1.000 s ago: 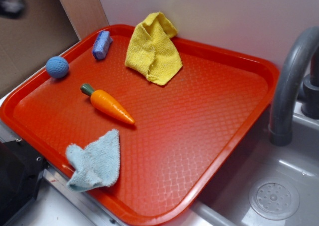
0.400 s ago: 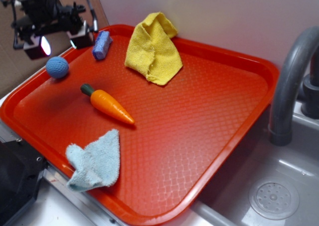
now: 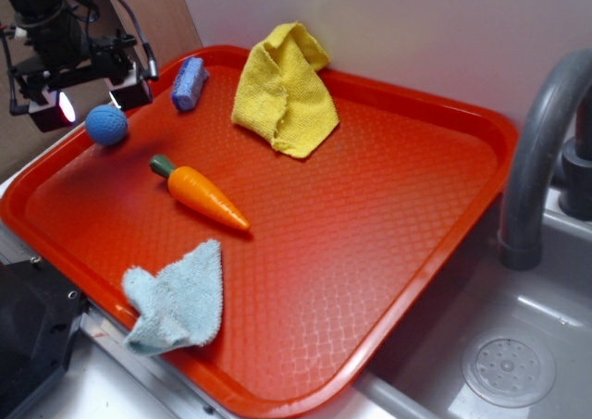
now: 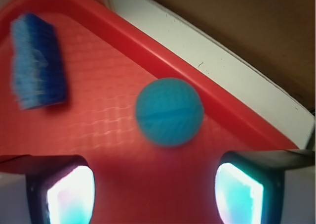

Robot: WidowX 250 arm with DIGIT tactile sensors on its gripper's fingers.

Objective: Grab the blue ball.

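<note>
The blue ball (image 3: 106,124) (image 4: 169,111) rests on the red tray (image 3: 370,215) at its left edge, against the raised rim. My gripper (image 3: 85,102) (image 4: 154,194) hangs open just above and behind the ball, its two lit fingers spread wide. In the wrist view the ball lies ahead of the fingertips (image 4: 69,197), centred between them and apart from both. Nothing is held.
A blue sponge block (image 3: 189,83) (image 4: 37,68) lies near the tray's back-left rim. A yellow cloth (image 3: 282,88), a toy carrot (image 3: 201,193) and a pale blue cloth (image 3: 176,299) are also on the tray. A grey tap (image 3: 541,151) and sink (image 3: 509,363) stand to the right.
The gripper came into view at the upper left and has dropped down and leftward until it sits just over the ball. The ball and the other objects have not moved.
</note>
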